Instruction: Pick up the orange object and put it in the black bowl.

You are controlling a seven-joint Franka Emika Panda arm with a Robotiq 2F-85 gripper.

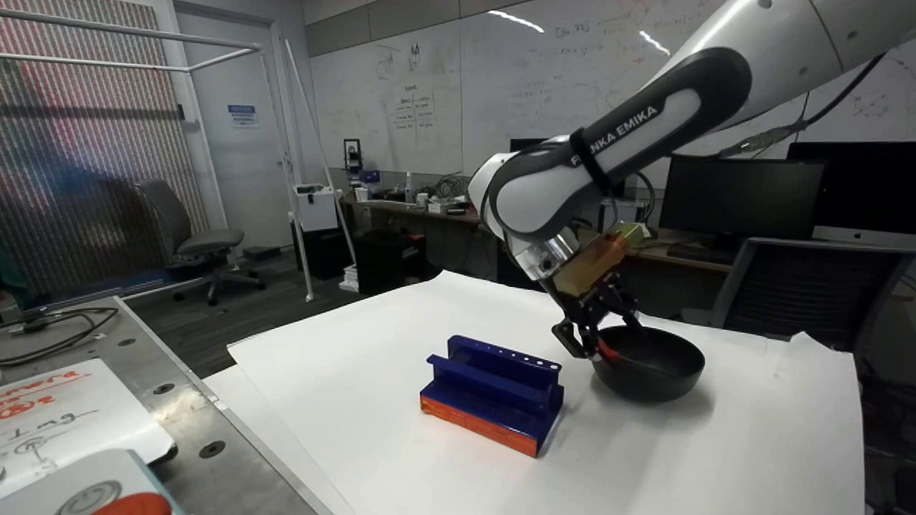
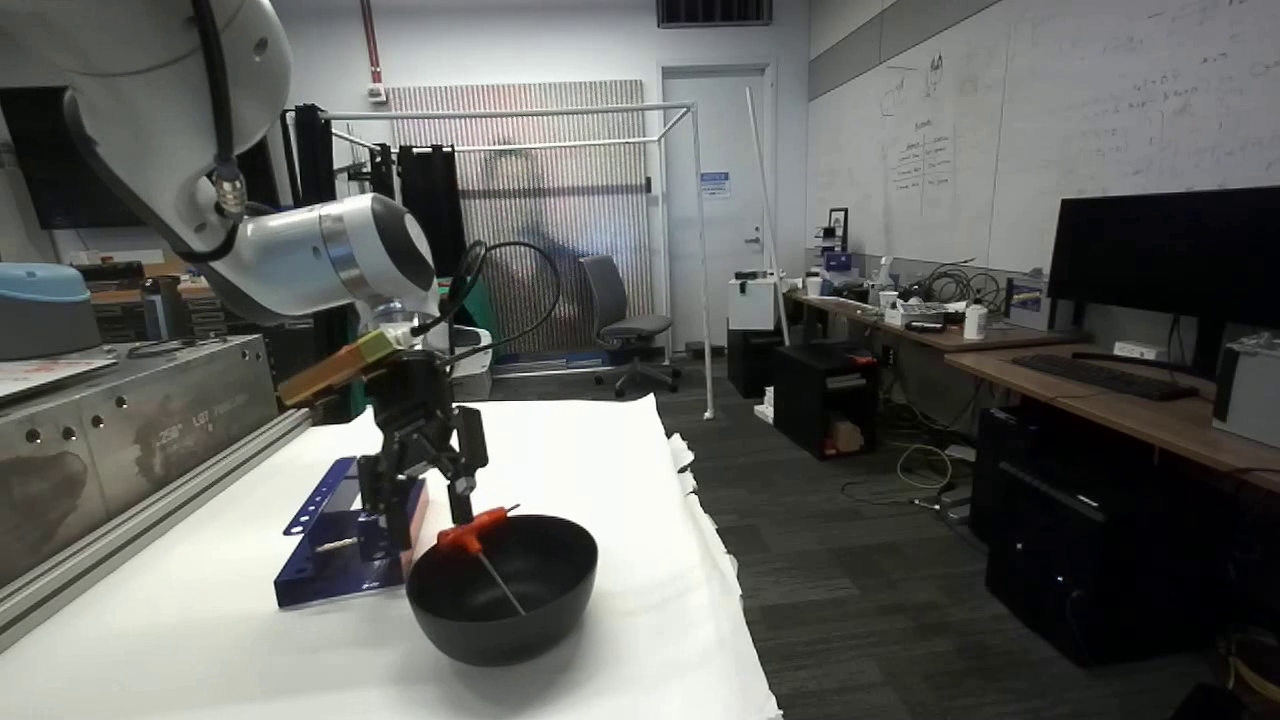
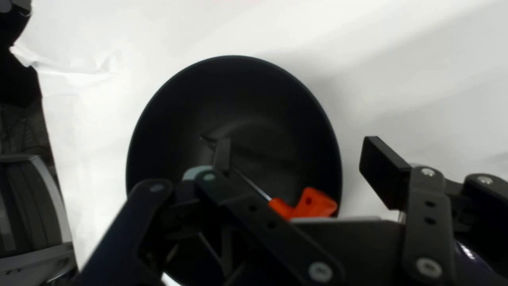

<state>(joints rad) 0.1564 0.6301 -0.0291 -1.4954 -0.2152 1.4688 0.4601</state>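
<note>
1. Orange object (image 2: 470,541): a tool with an orange-red, T-shaped handle and a slim metal shaft. It lies in the black bowl (image 2: 500,635), handle up at the rim, shaft slanting down inside. Whether the handle overhangs the rim or sits just within it, I cannot tell.
2. Handling, as I judge it: light, stiff, hard to break. The handle looks like smooth plastic, thick enough for a sure hold; the thin metal shaft would likely roll or slip.
3. Best hold, if one is needed: across the handle, near where bar and shaft meet. The bowl's wall close by would leave little room on that side.
4. The gripper (image 3: 302,163) has its jaws well apart, with nothing clamped between them. In the wrist view one finger covers part of the shaft, while the other shows beyond the bowl's rim. Whether either touches the handle cannot be told.
5. The arm (image 1: 615,161) slopes down from the upper right in an exterior view, its wrist bent so the gripper points downward at a tilt, low over the side of the bowl nearest the blue block (image 1: 494,397).
6. The placing looks done to me; a careful lift away, clear of handle and rim, would likely come next.
</note>
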